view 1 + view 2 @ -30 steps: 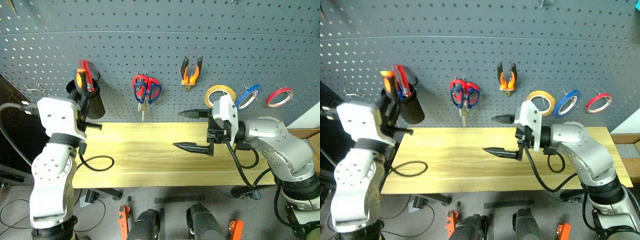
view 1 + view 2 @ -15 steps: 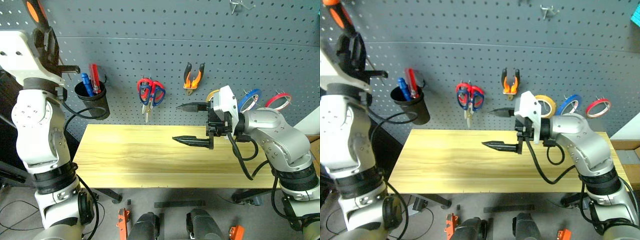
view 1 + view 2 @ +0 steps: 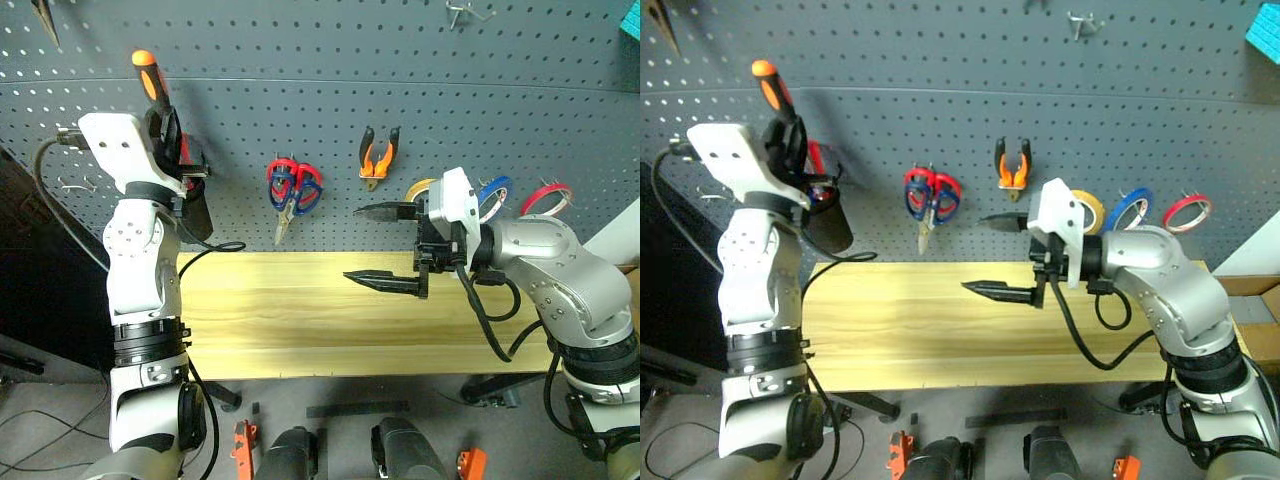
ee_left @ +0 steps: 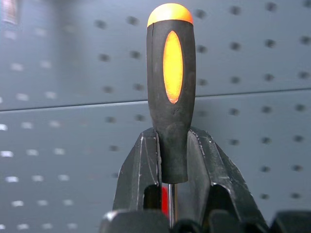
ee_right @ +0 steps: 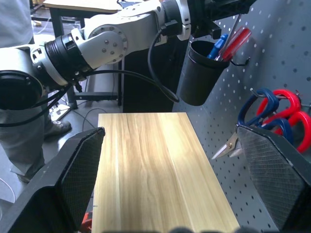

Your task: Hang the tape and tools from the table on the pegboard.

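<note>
Left gripper (image 3: 165, 110) clamped on the orange-and-black screwdriver (image 3: 152, 80), handle up above the black cup (image 3: 190, 212) on the pegboard (image 3: 400, 60); next, I'd say, lower the shaft in, while right gripper (image 3: 385, 247) idles wide apart.

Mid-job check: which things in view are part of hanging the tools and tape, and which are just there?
Job items:
- screwdriver, in the left hand
- pliers, on the pegboard
- yellow tape, hung
- blue-handled scissors, hung
- pegboard
- red scissors
- blue tape, red tape
- black cup of screwdrivers

Just there:
- table
</note>
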